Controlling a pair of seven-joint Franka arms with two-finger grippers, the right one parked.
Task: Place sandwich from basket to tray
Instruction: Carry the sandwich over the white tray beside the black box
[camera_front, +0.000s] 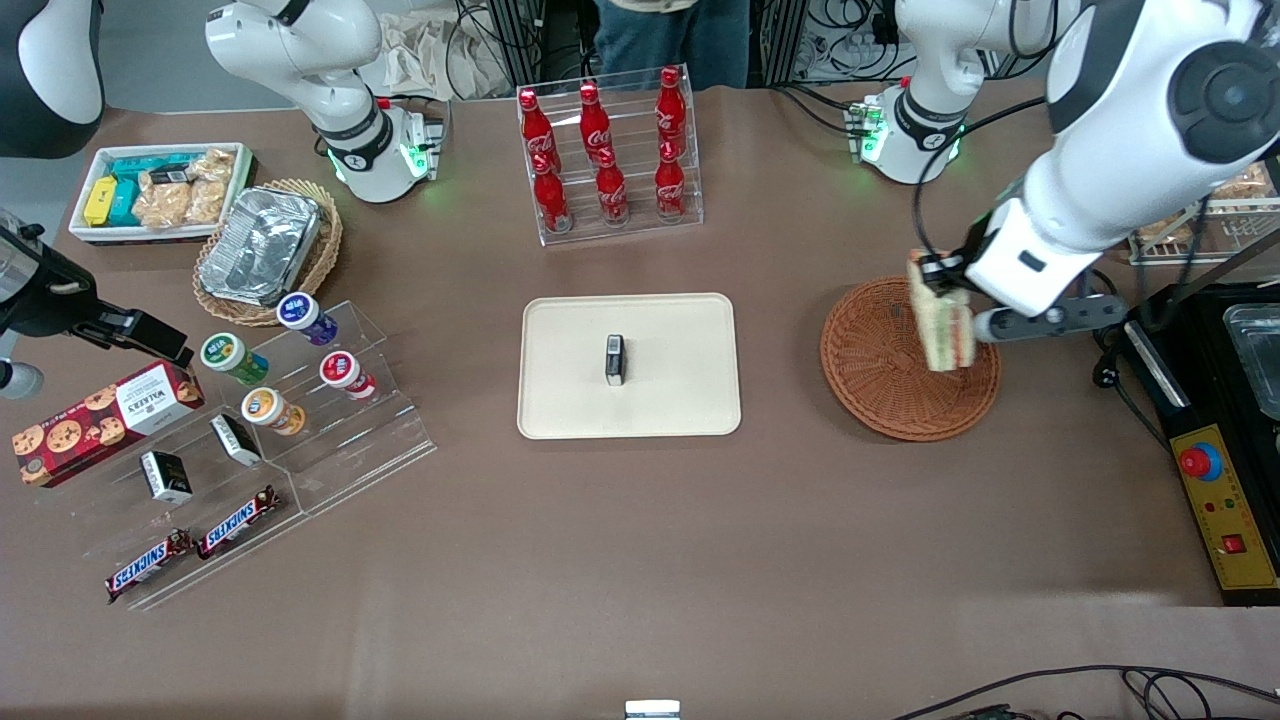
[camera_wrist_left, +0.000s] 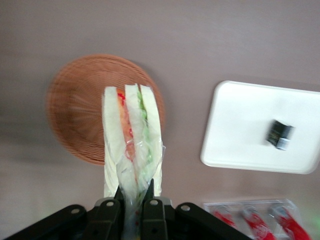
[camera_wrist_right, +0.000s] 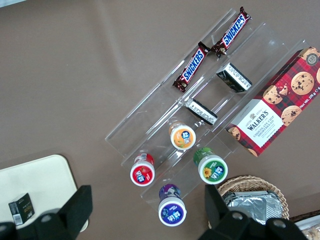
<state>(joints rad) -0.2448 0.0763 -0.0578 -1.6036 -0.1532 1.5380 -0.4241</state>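
The sandwich (camera_front: 943, 325), a plastic-wrapped wedge with pale bread and green, red and orange layers, hangs in the air above the round reddish-brown wicker basket (camera_front: 880, 365). My left gripper (camera_front: 945, 280) is shut on its upper end. In the left wrist view the fingers (camera_wrist_left: 107, 212) pinch the wrapper and the sandwich (camera_wrist_left: 131, 135) dangles over the basket (camera_wrist_left: 75, 110), which holds nothing else. The cream tray (camera_front: 660, 410) lies at the table's middle, toward the parked arm's end from the basket. The same tray (camera_wrist_left: 240, 125) shows in the wrist view.
A small black box (camera_front: 614, 359) lies on the tray. A clear rack of red cola bottles (camera_front: 605, 160) stands farther from the front camera than the tray. A black appliance with a red button (camera_front: 1215, 470) sits at the working arm's end of the table.
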